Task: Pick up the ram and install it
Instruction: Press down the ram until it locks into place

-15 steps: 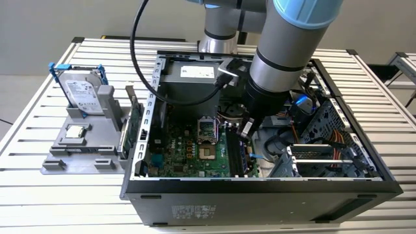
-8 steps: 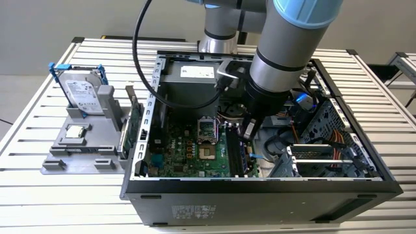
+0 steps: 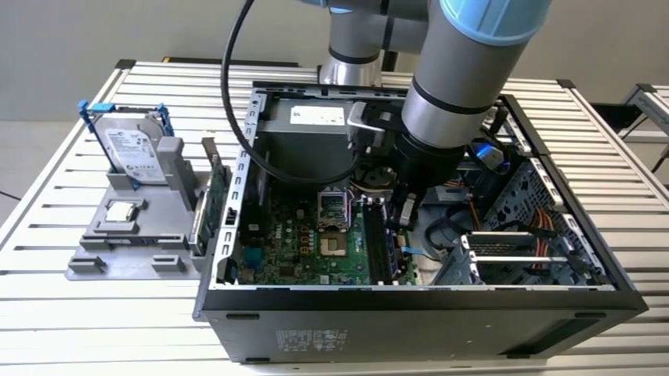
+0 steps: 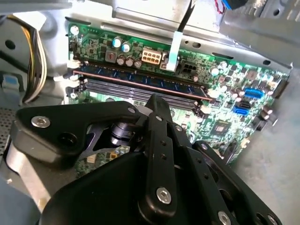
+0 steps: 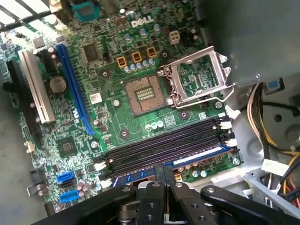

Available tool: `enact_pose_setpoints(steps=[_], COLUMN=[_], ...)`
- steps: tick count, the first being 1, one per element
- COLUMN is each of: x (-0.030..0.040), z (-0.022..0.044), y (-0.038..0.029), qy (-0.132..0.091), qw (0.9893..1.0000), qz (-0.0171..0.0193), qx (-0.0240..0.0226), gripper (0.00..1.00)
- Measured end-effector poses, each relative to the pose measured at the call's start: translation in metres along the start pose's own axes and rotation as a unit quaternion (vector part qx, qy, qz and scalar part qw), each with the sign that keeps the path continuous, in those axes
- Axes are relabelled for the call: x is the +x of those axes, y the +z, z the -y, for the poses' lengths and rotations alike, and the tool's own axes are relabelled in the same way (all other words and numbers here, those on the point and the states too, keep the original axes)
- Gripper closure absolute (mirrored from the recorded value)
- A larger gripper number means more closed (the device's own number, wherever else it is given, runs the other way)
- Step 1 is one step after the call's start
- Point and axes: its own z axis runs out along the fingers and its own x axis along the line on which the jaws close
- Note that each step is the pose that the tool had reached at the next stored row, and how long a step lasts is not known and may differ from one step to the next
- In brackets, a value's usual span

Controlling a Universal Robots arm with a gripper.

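The ram [image 5: 187, 161] is a long dark stick with a blue strip. It stands on edge in the outermost of the black memory slots [image 5: 164, 145] on the green motherboard, inside the open computer case [image 3: 418, 301]. It also appears in the second wrist view as a dark stick with blue chips [image 4: 140, 80] between the white slot clips. My gripper [image 5: 164, 172] is shut, with the black fingers pressed together and nothing visible between them. Its tip is just above the middle of the ram. In the exterior view the gripper [image 3: 403, 215] reaches down into the case over the slots.
The processor socket [image 5: 145, 93] lies open with its metal frame lifted. Yellow and black cables [image 5: 272, 136] run beside the slots. Outside the case, a grey holder carries a hard drive [image 3: 136, 153], a silver processor chip [image 3: 124, 210] and an upright green card [image 3: 215, 200].
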Motion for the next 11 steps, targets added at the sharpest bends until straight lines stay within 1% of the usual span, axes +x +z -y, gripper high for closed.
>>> enact_pose_setpoints(steps=[3, 5, 8, 11], x=[0.0, 0.0, 0.0, 0.0], z=[0.0, 0.0, 0.0, 0.0], y=[0.0, 0.0, 0.0, 0.0], qy=[-0.019, -0.031, -0.05, -0.068], qw=[0.9998, 0.9995, 0.9988, 0.9977], qz=[-0.0007, -0.0012, -0.0019, -0.0026], qx=[0.0001, 0.0001, 0.0002, 0.0003], gripper=[1.0, 1.0, 1.0, 1.0])
